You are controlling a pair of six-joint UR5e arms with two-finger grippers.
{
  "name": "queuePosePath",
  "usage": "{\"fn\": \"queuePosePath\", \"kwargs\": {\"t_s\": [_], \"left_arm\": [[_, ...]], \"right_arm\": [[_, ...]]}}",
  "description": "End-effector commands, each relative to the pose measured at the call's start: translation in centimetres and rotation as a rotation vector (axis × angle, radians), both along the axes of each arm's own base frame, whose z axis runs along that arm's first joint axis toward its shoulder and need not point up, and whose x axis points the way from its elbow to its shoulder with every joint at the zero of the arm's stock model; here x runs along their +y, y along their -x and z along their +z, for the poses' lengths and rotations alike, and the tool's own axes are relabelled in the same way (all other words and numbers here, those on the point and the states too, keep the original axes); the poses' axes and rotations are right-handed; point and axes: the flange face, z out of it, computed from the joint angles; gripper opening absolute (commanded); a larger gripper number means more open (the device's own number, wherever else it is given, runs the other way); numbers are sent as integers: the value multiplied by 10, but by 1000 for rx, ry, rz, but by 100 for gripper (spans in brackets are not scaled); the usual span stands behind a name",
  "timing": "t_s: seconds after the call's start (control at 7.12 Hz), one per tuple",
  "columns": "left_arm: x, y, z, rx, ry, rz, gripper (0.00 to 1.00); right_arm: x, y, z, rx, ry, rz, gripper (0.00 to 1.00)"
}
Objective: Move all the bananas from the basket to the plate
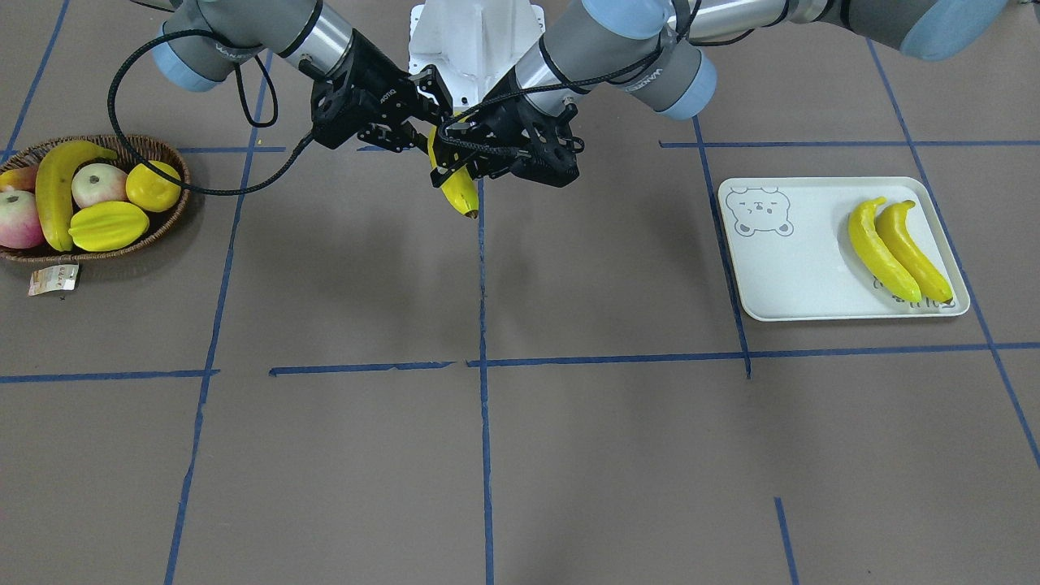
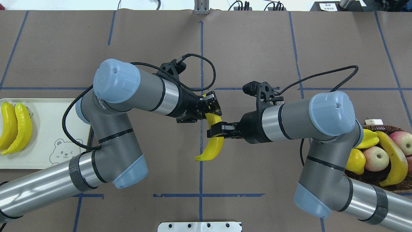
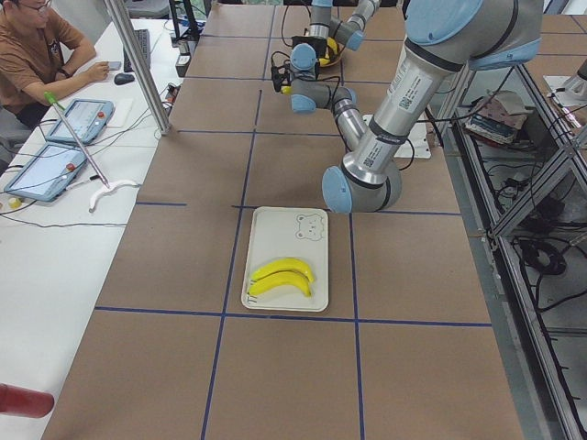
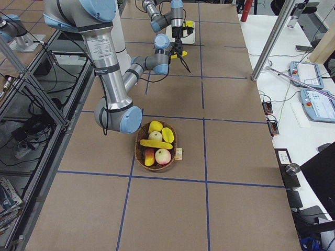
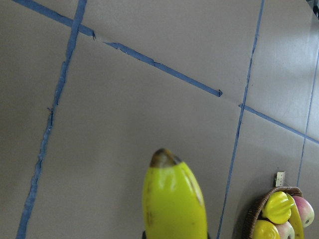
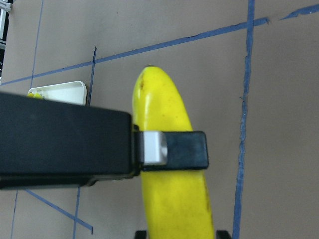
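Bananas sit in three places. The right gripper (image 2: 216,130) is clenched across the middle of one banana (image 2: 213,147); in the right wrist view the left gripper's finger lies across the yellow skin. The left gripper (image 2: 212,108) faces it from the opposite side, its fingers flanking the upper end of the same fruit. They press on it. In the left wrist view the fruit juts out from the bottom edge, dark tip forward.

This banana hangs clear of the table (image 1: 520,455), over the central blue tape line and roughly midway between basket and plate. Its free end curves downward.

The plate (image 2: 48,129) lies flat near the table's end on the robot's left. Two bananas (image 2: 8,124) (image 2: 22,127) lie on it side by side, touching, at the end away from the bear-face drawing.

The wicker basket (image 1: 175,213) stands near the opposite end. A fourth banana (image 1: 53,199) lies in it along one side, resting against a starfruit (image 1: 108,225), a lemon (image 1: 153,185) and apples (image 1: 99,184). A small paper tag (image 1: 54,279) lies on the table just beside the basket.
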Motion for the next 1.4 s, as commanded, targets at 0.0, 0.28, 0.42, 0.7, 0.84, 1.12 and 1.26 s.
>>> {"fn": "queuePosePath", "kwargs": {"t_s": [0.0, 0.28, 0.42, 0.7, 0.84, 1.12, 1.26], "left_arm": [[0, 0, 1, -1, 1, 0, 0], [-5, -1, 5, -17, 8, -7, 0], [-12, 4, 13, -41, 25, -18, 0], [-54, 49, 78, -177, 141, -13, 0], [-86, 94, 108, -241, 171, -18, 0], [-92, 153, 162, -402, 80, -9, 0], [-86, 179, 210, -498, 47, 19, 0]], "right_arm": [[1, -3, -2, -6, -2, -1, 100], [2, -6, -6, -15, 4, 3, 100], [3, -12, -12, -29, -4, 12, 100], [4, -24, -10, -31, -5, 22, 100], [12, -38, 3, -18, 0, 22, 100], [15, -48, 16, 1, 10, 28, 100], [14, -48, 16, 1, 10, 32, 100]]}}
